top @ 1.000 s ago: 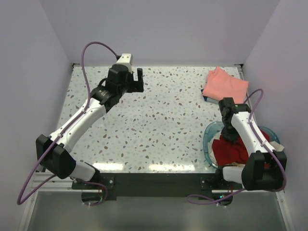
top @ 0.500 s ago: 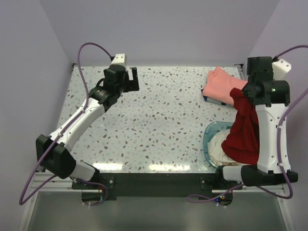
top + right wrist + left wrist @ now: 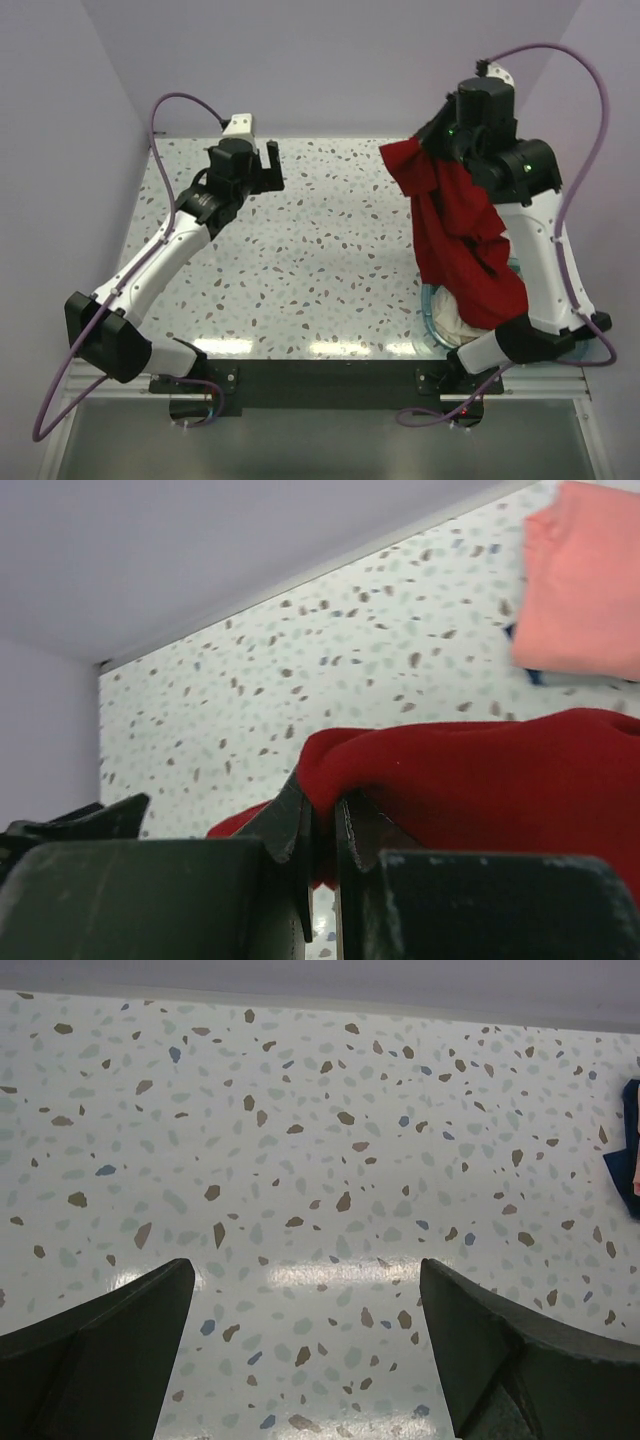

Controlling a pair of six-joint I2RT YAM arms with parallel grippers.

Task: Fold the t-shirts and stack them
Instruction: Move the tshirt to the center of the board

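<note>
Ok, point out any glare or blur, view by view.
Top external: sharp, light strips glare off the table near its near edge. Left wrist: a glare streak inside the open left gripper. Right wrist: salmon-pink shirt looks soft behind the dark red shirt.

Everything I am handling sits on the right half of the table (image 3: pixel 320 260).
The basket (image 3: pixel 431 310) stands at the near right corner, just beyond my right arm's base, with loose t-shirts (image 3: pixel 452 318) inside it. The large t-shirt (image 3: pixel 460 240) hangs from my right gripper (image 3: pixel 437 140), which is raised above the far right, and its lower end drapes over the basket. At the far right a folded t-shirt (image 3: pixel 585 580) lies flat on the table. My left gripper (image 3: pixel 270 166) hovers over the far left, well apart from all of it.
</note>
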